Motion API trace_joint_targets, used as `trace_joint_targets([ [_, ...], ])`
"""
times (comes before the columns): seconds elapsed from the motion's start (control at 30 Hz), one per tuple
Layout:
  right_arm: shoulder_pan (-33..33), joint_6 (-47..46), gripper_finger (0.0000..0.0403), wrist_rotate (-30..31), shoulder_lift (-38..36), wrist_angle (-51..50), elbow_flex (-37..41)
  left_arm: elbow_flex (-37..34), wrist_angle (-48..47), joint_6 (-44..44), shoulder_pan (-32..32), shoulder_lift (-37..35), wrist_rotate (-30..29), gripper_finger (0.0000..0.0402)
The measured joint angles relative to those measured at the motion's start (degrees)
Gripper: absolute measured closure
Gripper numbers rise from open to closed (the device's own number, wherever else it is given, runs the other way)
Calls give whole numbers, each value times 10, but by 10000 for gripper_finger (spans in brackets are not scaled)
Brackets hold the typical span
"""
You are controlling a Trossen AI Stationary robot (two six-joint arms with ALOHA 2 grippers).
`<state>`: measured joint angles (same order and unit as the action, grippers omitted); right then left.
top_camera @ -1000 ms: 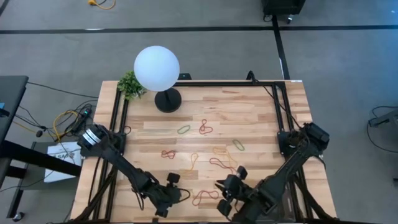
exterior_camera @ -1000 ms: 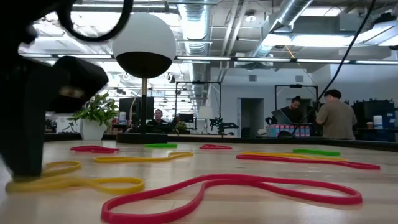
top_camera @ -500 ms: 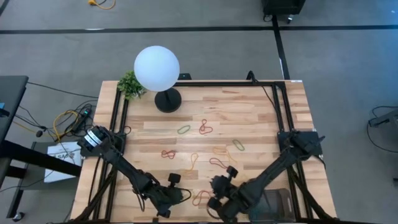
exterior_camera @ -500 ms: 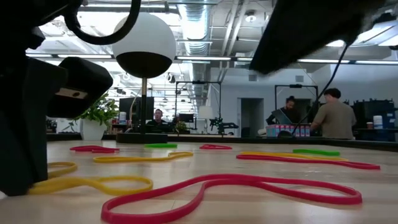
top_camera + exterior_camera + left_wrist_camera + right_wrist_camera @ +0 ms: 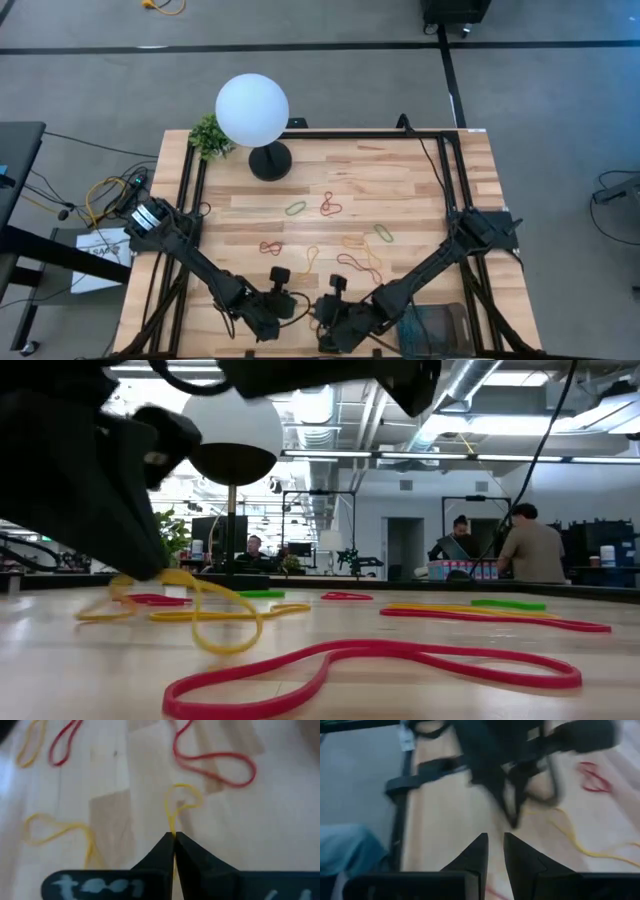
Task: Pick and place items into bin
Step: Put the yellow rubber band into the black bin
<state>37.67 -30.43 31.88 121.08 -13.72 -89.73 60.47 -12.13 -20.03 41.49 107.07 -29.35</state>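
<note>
One thin yellow band (image 5: 181,800), seemingly twisted, dangles from left tool (image 5: 174,839).

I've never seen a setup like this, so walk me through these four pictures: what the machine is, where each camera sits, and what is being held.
This is a robot with two dark arms at a wooden table. One picture looks straight down, one looks level across the tabletop, and one comes from a camera on each wrist.

Coloured rubber bands lie scattered on the wood, such as a large red band. A white globe lamp and a small plant stand at the far edge. The mesh bin sits at the near edge, partly under the right arm.

The left pincer is shut on a yellow band, lifting it. The right pincer is close by, fingers slightly apart, holding nothing.
</note>
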Motion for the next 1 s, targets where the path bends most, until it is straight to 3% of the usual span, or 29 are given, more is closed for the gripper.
trace_joint_targets([
  [0.67,-11,-10,348,-4,2,-22,0,100,-27,36,15,-16,-66,401],
  [1.0,-12,-11,348,-5,2,-20,0,103,-25,48,15,-17,-83,401],
])
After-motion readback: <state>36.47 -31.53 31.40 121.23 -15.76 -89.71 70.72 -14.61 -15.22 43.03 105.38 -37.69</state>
